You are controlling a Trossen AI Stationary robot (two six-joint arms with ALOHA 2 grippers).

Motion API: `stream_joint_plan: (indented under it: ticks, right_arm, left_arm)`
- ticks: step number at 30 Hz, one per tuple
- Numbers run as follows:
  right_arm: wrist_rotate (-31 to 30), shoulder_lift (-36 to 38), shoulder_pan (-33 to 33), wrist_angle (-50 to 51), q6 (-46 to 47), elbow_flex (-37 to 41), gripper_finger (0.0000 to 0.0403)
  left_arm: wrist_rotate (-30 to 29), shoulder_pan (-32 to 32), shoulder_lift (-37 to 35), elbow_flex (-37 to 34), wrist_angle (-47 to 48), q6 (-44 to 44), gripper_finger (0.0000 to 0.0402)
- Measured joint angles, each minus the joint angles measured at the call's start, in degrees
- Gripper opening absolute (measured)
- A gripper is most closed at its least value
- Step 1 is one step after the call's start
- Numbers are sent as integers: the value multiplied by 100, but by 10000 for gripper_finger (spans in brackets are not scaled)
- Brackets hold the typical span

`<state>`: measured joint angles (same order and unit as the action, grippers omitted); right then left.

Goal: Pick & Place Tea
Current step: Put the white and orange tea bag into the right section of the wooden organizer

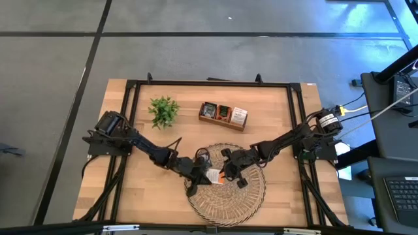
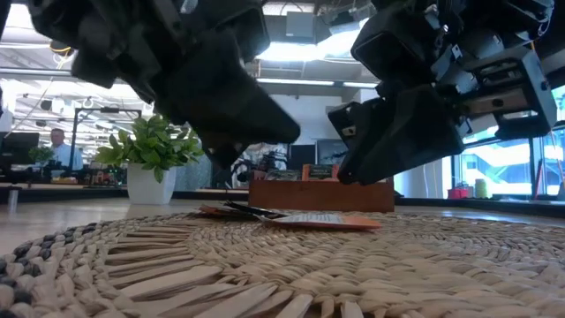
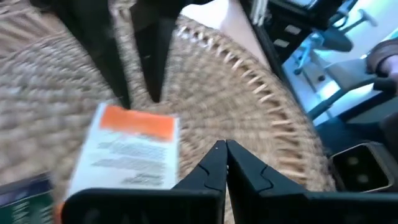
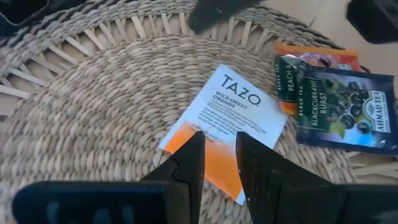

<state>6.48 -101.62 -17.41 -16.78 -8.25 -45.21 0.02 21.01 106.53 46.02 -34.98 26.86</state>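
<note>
Your tea sat on the round woven tray [image 1: 228, 196], toward its 11 o'clock edge in the high view. The white-and-orange Tazo sachet [image 4: 227, 124] lay flat there, and just beside it were an orange peach sachet [image 4: 287, 81] and a dark blackcurrant sachet [image 4: 342, 106], the dark one overlapping the orange one. From desk height they read as a thin, low stack.

Your right gripper [image 4: 219, 152] hung directly over the Tazo sachet with its fingers a little apart and nothing between them; whether the tips touched the wrapper, you could not tell from these views. Your left gripper [image 3: 222, 149] hovered over the tray close to the same sachet, its fingertips pressed together and holding nothing. In the high view both arms converged on the tray's 11 o'clock side, left from 9 o'clock, right from 3 o'clock.

Farther out, at 12 o'clock from the tray, the wooden box [image 1: 223, 115] already showed sachets in its three compartments: dark ones toward 9 o'clock and white toward 3 o'clock. The green plant [image 1: 163, 111] stood at the box's 9 o'clock on the desk [image 1: 130, 189].

By my reading you were well into the job: the box looked partly filled, while at least three sachets remained on the tray. The Tazo sachet seemed the next to lift, and that pick had not been made.
</note>
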Motion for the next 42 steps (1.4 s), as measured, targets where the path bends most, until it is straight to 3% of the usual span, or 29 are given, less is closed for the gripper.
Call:
stream_joint_plan:
  ticks: [5, 13, 19, 28, 42]
  right_arm:
    - [0, 0, 3, -13, 49, 0, 94]
    - [-81, -6, 2, -15, 177, 0, 94]
    - [-89, -268, 4, -83, 178, -2, 94]
    - [-35, -378, 5, -24, 365, 0, 94]
    - [286, -378, -163, -123, 660, 0, 94]
  left_arm:
    - [-231, 140, 274, 10, -288, 202, 2]
    - [-112, 87, 737, 293, -191, 410, 2]
    - [-47, 13, 772, 335, 121, 557, 2]
    - [-584, -82, 751, 348, 640, 698, 2]
    - [-673, -322, 763, 339, 606, 644, 2]
